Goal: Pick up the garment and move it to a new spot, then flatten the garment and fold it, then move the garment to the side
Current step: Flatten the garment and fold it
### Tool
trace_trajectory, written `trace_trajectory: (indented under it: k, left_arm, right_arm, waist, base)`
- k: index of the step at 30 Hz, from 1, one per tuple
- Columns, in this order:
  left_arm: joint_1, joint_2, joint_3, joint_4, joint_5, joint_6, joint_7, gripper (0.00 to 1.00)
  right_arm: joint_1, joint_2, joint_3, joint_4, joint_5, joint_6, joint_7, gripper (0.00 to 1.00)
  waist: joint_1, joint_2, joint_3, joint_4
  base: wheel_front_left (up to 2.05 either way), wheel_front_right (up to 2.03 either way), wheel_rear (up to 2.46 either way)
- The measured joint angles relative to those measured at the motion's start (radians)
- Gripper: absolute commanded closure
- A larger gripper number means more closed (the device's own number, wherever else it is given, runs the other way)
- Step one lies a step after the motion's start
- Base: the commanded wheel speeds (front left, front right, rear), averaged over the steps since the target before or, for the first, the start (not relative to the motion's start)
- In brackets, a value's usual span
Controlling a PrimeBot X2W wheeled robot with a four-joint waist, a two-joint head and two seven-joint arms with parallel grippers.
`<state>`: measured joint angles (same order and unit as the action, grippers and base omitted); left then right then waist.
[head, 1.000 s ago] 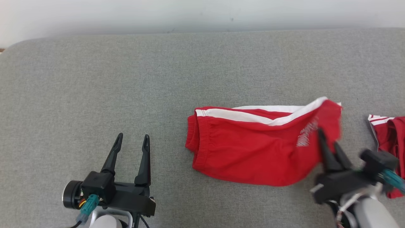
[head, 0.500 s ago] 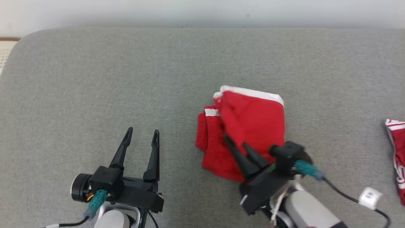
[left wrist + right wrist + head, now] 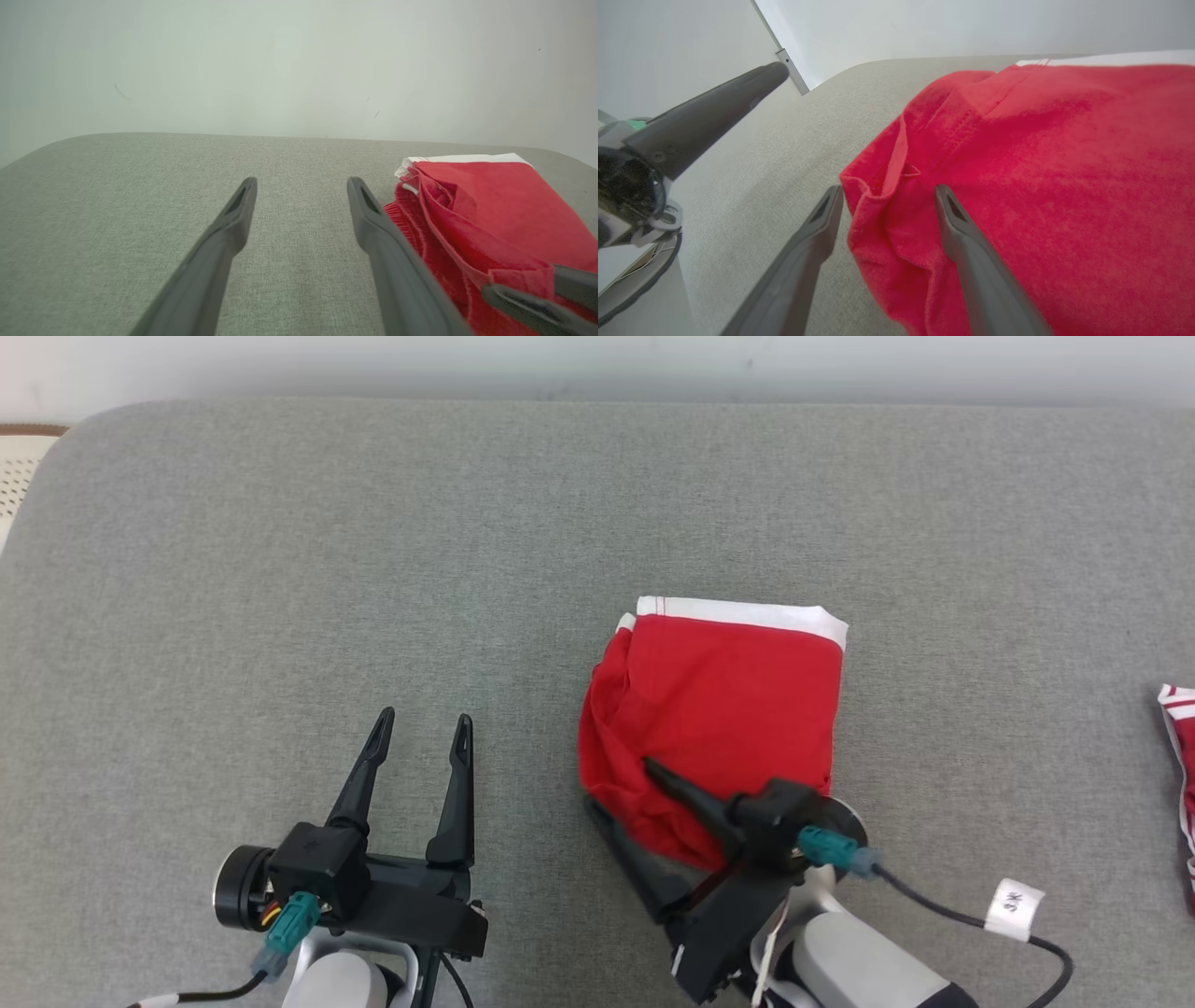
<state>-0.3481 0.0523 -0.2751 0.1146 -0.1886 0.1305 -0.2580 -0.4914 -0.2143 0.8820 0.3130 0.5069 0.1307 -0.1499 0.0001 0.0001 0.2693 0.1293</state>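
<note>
- Head view: folded red garment (image 3: 728, 709), white band along its far edge, lying flat on the grey cushion (image 3: 280, 569), right of centre.
- Right gripper (image 3: 618, 786): jaws apart, straddling the garment's near-left corner, with one finger over the cloth and the other over the cushion just beside it.
- Left gripper (image 3: 423, 719): jaws apart, empty, over cushion left of the garment.
- Second red-and-white cloth (image 3: 1178, 756): at the picture's right edge, well apart.

Looks lab-like, bare indoor rig: grey fabric-padded table (image 3: 280, 569) with rounded corner at 10 o'clock, blank white wall (image 3: 597, 359) along 12 o'clock.
</note>
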Motion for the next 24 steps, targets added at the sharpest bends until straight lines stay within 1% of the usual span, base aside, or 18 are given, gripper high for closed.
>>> trace_trajectory:
  k: [3,9,13,17,24]
  left_arm:
    - [0.000,0.000,0.002,0.001,0.000,0.000,0.000,0.00]
    - [0.001,-0.001,0.008,0.004,0.000,-0.001,0.000,0.00]
    - [0.002,-0.001,0.013,0.005,0.000,-0.002,0.000,0.00]
    - [0.011,0.002,0.025,0.003,0.003,-0.005,0.000,0.00]
    - [0.040,0.021,0.051,-0.005,0.009,-0.002,-0.002,0.00]
  right_arm:
    - [-0.006,-0.002,0.040,-0.017,-0.012,0.000,0.001,0.00]
    - [-0.006,-0.021,0.168,-0.066,-0.003,0.000,0.036,0.00]
    - [-0.005,-0.041,0.178,-0.094,0.009,0.000,0.033,0.00]
    - [0.021,-0.072,0.091,-0.138,0.014,0.000,0.002,0.00]
    - [0.117,-0.098,-0.124,-0.235,-0.011,0.000,-0.010,0.00]
  waist:
    - [0.0000,0.0000,-0.001,-0.007]
    - [0.0000,0.0000,-0.009,-0.020]
    - [0.0000,-0.0001,-0.017,-0.027]
    - [0.0000,-0.0001,-0.027,-0.037]
    - [-0.0001,-0.0001,-0.055,-0.065]
  base:
    - [0.00,0.00,0.00]
    - [0.00,0.00,0.00]
    - [0.00,0.00,0.00]
    - [0.00,0.00,0.00]
    - [0.00,0.00,0.00]
